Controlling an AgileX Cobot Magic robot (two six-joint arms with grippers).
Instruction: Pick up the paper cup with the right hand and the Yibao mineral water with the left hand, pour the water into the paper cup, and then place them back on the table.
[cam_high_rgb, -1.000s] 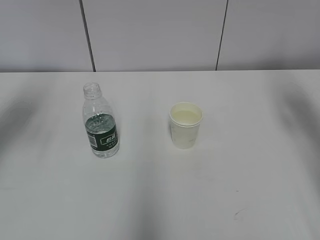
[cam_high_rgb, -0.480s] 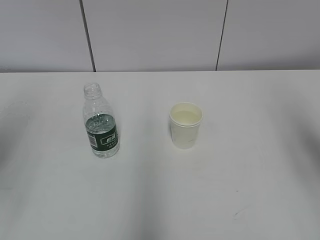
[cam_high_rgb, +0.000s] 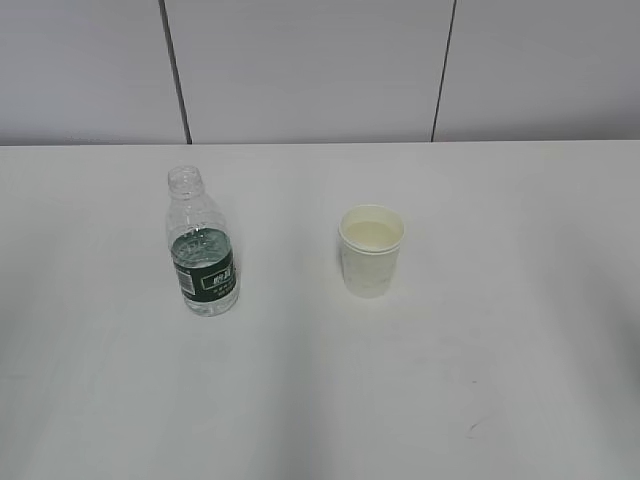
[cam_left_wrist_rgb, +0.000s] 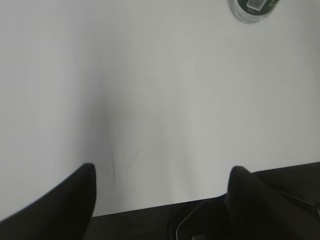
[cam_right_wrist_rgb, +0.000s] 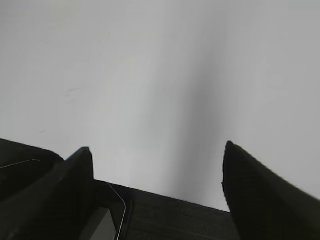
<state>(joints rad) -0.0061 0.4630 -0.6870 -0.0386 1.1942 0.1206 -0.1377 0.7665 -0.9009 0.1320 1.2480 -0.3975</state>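
Bottle (cam_high_rgb: 203, 245): upright on the table (cam_high_rgb: 320, 400), capless, at 9 o'clock from the cup (cam_high_rgb: 371, 250), well apart. Cup: upright, holding pale liquid, so I judge the pour done. Left gripper (cam_left_wrist_rgb: 162, 187) and right gripper (cam_right_wrist_rgb: 157, 172): both spread wide, grasping nothing, over bare table near its edge. Risk: any sweep across could topple the open bottle or spill the cup.

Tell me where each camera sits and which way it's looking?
Exterior: in front of the table, looking down at a slant at bottle and cup; no robot shows.
Left wrist: on the left arm, facing table and bottle base; open jaws show.
Right wrist: on the right arm, facing bare table; open jaws show.
Exterior and left wrist share the bottle.
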